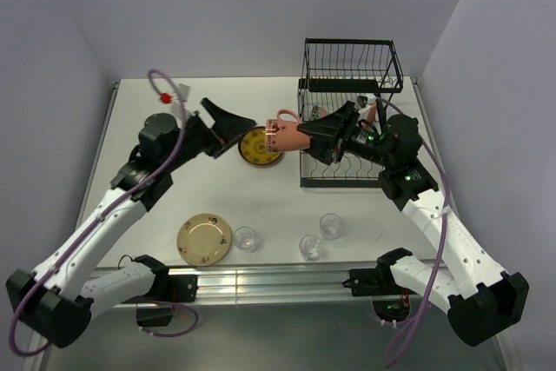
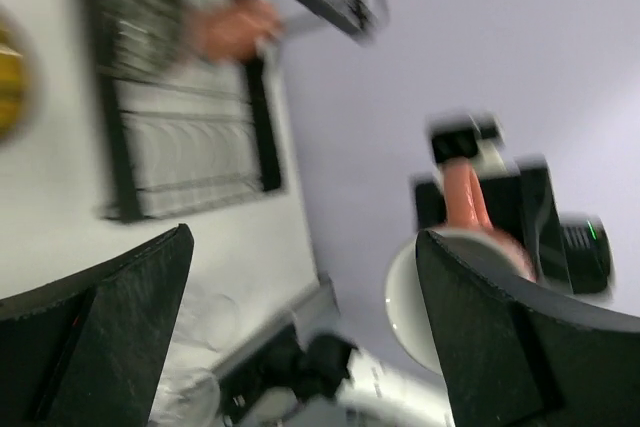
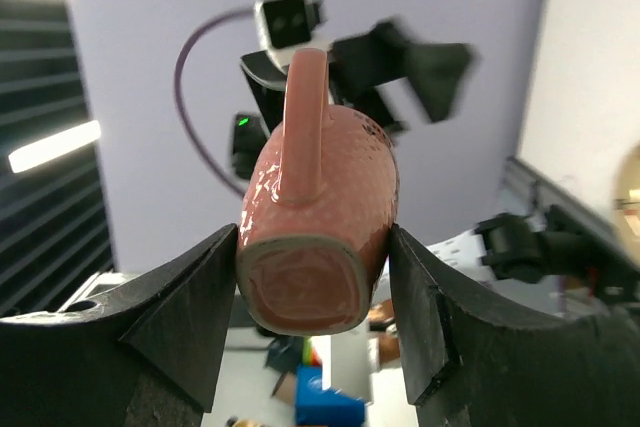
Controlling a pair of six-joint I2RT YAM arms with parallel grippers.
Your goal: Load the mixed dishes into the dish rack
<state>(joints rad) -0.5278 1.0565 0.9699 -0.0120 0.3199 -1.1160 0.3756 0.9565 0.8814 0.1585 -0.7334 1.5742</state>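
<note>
Reaching in from the near-left corner, left gripper point(image 1: 228, 119) hangs over mid-table, jaws wide apart, nothing in them; bare worktop along the left edge. Tan plate point(image 1: 204, 239) and three glasses point(image 1: 245, 237) line the near edge, yellow plate point(image 1: 259, 147) centre. Right gripper point(image 1: 306, 138), arm stretched from the near-right corner, clamps the mug point(image 3: 315, 247): lifted, on its side, long axis left-right, mouth leftward, at the left edge of the dish rack point(image 1: 347, 86), far-right corner.
</note>
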